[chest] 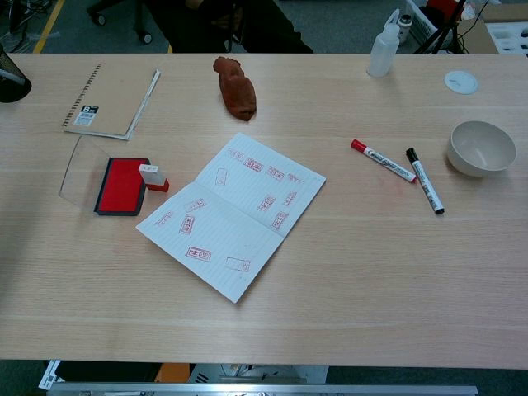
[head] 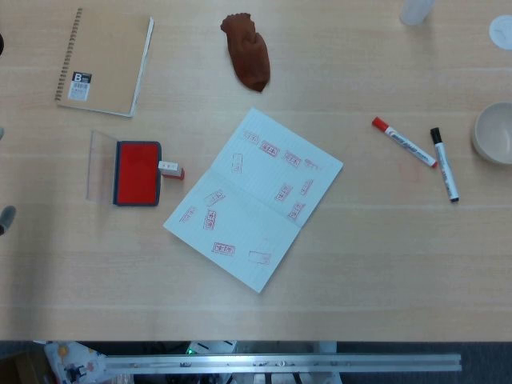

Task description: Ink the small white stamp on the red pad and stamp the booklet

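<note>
The small white stamp (head: pixel 170 169) (chest: pixel 153 176) with its red base lies on the table against the right edge of the red ink pad (head: pixel 138 172) (chest: pixel 124 186). The pad's clear lid (head: pixel 102 166) is folded open to the left. Right of the pad lies the open booklet (head: pixel 254 198) (chest: pixel 233 213), turned at an angle, with several red stamp prints on both pages. Only two small grey tips of my left hand (head: pixel 5 218) show at the left edge of the head view, so its pose is hidden. My right hand is in neither view.
A spiral notebook (head: pixel 104 60) lies at the back left and a brown cloth (head: pixel 248 52) at the back middle. Red (head: pixel 402 142) and black (head: pixel 445 164) markers lie to the right, near a white bowl (head: pixel 494 134). A squeeze bottle (chest: pixel 382 49) stands at the back right.
</note>
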Controlling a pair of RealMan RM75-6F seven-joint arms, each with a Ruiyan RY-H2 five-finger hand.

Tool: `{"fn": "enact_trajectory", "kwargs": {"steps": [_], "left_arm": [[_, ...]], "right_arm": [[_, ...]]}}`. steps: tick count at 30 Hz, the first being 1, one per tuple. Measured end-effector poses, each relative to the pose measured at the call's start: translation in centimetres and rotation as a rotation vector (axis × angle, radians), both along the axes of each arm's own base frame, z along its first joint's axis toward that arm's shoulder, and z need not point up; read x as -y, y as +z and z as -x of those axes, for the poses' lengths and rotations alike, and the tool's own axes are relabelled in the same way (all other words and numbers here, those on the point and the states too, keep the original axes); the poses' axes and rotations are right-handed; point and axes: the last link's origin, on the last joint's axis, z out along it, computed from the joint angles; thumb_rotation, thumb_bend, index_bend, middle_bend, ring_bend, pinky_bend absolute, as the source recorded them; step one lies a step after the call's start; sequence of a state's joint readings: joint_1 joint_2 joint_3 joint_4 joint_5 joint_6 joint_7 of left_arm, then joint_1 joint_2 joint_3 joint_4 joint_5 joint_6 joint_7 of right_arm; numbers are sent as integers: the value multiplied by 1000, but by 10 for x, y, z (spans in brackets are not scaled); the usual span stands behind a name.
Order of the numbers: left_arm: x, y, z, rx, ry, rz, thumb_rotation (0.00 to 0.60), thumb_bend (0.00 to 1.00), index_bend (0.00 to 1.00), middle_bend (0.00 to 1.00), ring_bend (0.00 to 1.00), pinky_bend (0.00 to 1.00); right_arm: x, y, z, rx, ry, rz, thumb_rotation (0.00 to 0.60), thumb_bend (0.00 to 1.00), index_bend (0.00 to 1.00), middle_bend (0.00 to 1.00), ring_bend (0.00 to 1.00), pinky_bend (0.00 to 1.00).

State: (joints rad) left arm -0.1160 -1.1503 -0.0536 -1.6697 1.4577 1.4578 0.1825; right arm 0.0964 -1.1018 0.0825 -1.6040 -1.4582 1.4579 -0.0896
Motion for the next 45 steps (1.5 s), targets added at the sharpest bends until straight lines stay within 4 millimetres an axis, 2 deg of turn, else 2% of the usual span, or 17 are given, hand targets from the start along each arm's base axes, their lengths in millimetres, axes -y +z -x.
{"fn": "enact_trajectory", "kwargs": {"steps": [11,16,21,25,28,32,35,41,45], "left_arm": [[-4,3,-4,9,-26,-4,600,177,75,140,144,214],[-10,4,-12,14,-70,1,600,177,94,156,155,231],[-19,5,-24,29,-119,19,600,177,112,218,210,288],[-25,5,-30,44,-147,31,600,177,183,352,366,494],[-31,3,-35,53,-173,54,600,177,218,506,508,732],[-40,-3,-44,54,-208,111,600,177,269,685,689,942],[-49,-9,-55,53,-254,152,600,177,301,816,829,1000],[-62,-23,-73,34,-321,224,600,177,307,968,950,1000],[-67,-34,-83,8,-340,277,600,177,315,1000,999,1000]], "right_arm": [[11,9,-2,-15,1,38,600,203,197,314,251,370],[19,14,-8,-22,19,45,600,202,197,314,251,370],[26,16,-12,-23,25,43,600,202,197,314,251,371],[29,16,-12,-25,19,32,600,203,197,314,251,370],[33,15,-12,-26,14,22,600,203,197,314,251,371],[37,14,-12,-28,15,10,600,203,197,314,251,371],[41,13,-13,-30,17,1,600,203,197,314,251,371],[45,13,-15,-35,25,-8,600,203,197,314,251,371],[48,12,-18,-37,30,-18,600,203,197,314,251,371]]}}
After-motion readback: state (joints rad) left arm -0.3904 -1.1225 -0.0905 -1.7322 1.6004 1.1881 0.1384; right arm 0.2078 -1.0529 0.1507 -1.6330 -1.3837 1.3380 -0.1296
